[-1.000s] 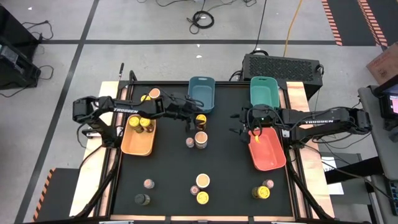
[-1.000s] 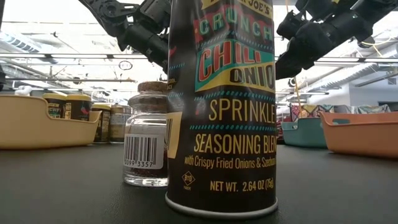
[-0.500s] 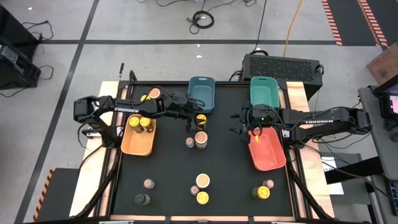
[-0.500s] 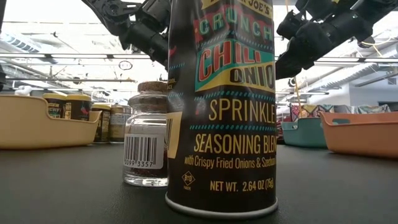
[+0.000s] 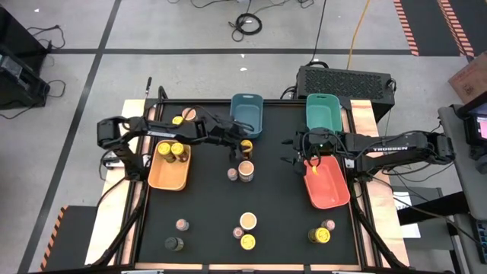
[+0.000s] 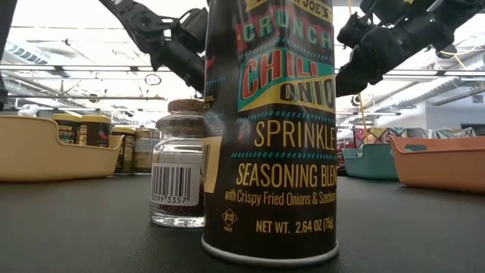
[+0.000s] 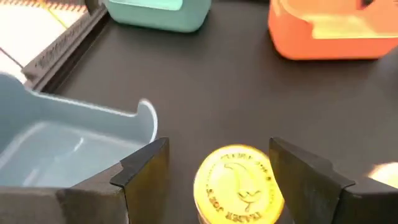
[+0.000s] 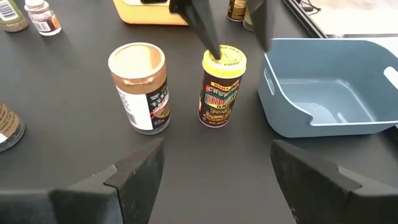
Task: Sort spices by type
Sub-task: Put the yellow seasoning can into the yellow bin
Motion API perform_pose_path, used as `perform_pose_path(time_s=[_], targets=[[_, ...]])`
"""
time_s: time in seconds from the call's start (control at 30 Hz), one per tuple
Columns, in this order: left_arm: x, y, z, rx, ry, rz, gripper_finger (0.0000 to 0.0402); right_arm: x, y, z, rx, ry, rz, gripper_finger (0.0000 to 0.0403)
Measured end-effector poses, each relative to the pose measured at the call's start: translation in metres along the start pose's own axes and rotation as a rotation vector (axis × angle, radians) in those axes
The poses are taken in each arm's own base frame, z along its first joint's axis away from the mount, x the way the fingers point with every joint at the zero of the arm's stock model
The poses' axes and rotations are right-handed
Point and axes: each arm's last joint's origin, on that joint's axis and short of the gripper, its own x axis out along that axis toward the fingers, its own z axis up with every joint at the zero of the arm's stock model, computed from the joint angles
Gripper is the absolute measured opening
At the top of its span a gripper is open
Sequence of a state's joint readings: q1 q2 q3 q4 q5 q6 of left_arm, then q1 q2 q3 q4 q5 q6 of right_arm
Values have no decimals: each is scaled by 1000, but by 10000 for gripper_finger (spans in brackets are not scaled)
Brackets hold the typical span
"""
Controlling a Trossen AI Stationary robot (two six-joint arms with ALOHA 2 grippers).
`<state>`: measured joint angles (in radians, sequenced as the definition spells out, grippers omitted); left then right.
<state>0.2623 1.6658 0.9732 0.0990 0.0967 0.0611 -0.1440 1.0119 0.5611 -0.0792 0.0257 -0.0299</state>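
Observation:
A yellow-lidded spice jar [image 5: 246, 146] stands upright on the black table, just in front of the blue bin [image 5: 246, 115]. My left gripper [image 7: 217, 149] is open and slants down over it, one finger on either side of the yellow lid [image 7: 239, 186], with a gap showing on one side only. A peach-topped jar [image 8: 139, 87] stands next to it. More jars stand near the front edge [image 5: 247, 242] and at the back left [image 5: 183, 117]. My right gripper [image 8: 217, 152] hangs open over the table just left of the red bin [image 5: 329, 186] and holds nothing.
An orange-yellow bin [image 5: 163, 173] on the left holds two yellow-lidded jars [image 5: 176, 150]. A teal bin [image 5: 327, 111] stands at the back right. A tiny pinkish-topped jar [image 5: 232, 174] sits beside the peach-topped one. In the low view a tall chili onion jar [image 6: 269, 129] fills the foreground.
My left arm has reached out a little and tipped its gripper slightly lower over the yellow-lidded jar. Its fingers stay open. The jars have kept their places.

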Motion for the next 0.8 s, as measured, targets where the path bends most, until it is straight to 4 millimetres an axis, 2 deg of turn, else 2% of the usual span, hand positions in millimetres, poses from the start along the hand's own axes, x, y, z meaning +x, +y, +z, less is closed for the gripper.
perform_pose_path(time_s=[0.13,0.8], targets=[[7,-1,-5,-5,15,-8,276,0,0,-1,0,3,0,287],[14,-4,-15,-2,83,7,276,0,0,0,-8,2,0,287]])
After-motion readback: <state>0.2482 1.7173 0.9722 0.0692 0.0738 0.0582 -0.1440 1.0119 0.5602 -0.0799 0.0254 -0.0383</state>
